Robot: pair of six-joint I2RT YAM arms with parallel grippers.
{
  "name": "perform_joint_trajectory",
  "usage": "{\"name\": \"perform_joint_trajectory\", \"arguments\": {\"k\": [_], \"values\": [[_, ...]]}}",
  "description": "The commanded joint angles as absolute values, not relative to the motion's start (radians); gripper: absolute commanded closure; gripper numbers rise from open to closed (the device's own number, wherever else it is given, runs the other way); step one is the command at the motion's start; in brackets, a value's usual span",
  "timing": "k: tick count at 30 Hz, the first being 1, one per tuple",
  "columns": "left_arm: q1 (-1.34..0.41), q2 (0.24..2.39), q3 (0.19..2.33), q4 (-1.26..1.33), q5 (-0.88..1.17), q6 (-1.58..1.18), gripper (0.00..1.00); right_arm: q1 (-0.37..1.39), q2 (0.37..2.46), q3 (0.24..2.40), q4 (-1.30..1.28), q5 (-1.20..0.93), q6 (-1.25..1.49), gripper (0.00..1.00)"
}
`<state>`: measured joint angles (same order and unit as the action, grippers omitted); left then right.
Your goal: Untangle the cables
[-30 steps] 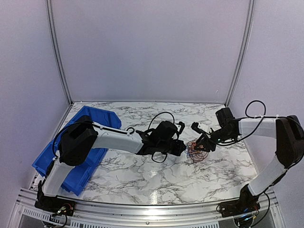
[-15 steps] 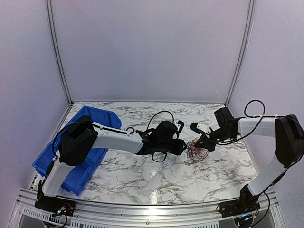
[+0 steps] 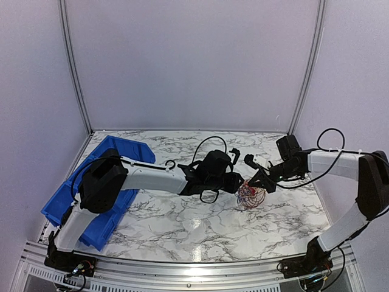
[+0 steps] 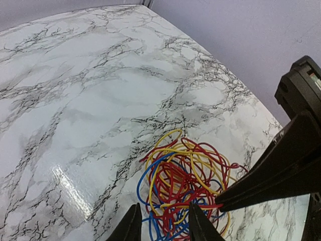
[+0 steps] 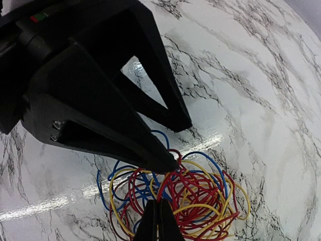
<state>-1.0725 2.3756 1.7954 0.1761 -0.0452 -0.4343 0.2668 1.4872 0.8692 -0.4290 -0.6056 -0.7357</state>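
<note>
The cables [image 3: 251, 194] are a fist-sized tangle of thin red, blue and yellow wires on the marble table [image 3: 182, 225], between the two arms. My left gripper [image 3: 239, 183] reaches in from the left. In the left wrist view the left gripper [image 4: 163, 227] is open, its fingertips straddling the near strands of the cables [image 4: 186, 173]. My right gripper [image 3: 254, 184] comes in from the right. In its own view the right gripper [image 5: 158, 217] is shut, with red strands of the cables [image 5: 203, 193] running into its tips.
Blue bins [image 3: 124, 149] lie at the table's left side beside the left arm's base. White walls with metal posts close the back and sides. The two grippers' fingers nearly touch over the tangle.
My right gripper has closed at the tangle's edge. My left gripper has opened a little and risen slightly. The tangle has bunched slightly.
</note>
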Motion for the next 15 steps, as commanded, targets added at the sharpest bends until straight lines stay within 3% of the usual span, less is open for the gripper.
{"name": "perform_joint_trajectory", "arguments": {"k": [1, 10, 11, 13, 15], "values": [[-1.069, 2.435, 1.868, 0.197, -0.027, -0.380, 0.70, 0.279, 1.477, 0.909, -0.458, -0.644, -0.753, 1.00], [-1.071, 2.407, 1.818, 0.209, 0.011, -0.375, 1.00, 0.279, 1.481, 0.904, -0.433, -0.601, -0.734, 1.00], [-1.071, 2.391, 1.796, 0.212, 0.008, -0.374, 1.00, 0.280, 1.483, 0.903, -0.427, -0.590, -0.729, 0.97], [-1.071, 2.352, 1.747, 0.219, -0.020, -0.377, 1.00, 0.280, 1.492, 0.903, -0.416, -0.570, -0.719, 0.82], [-1.071, 2.313, 1.700, 0.225, -0.032, -0.373, 0.90, 0.281, 1.502, 0.899, -0.414, -0.565, -0.715, 0.67]]}}
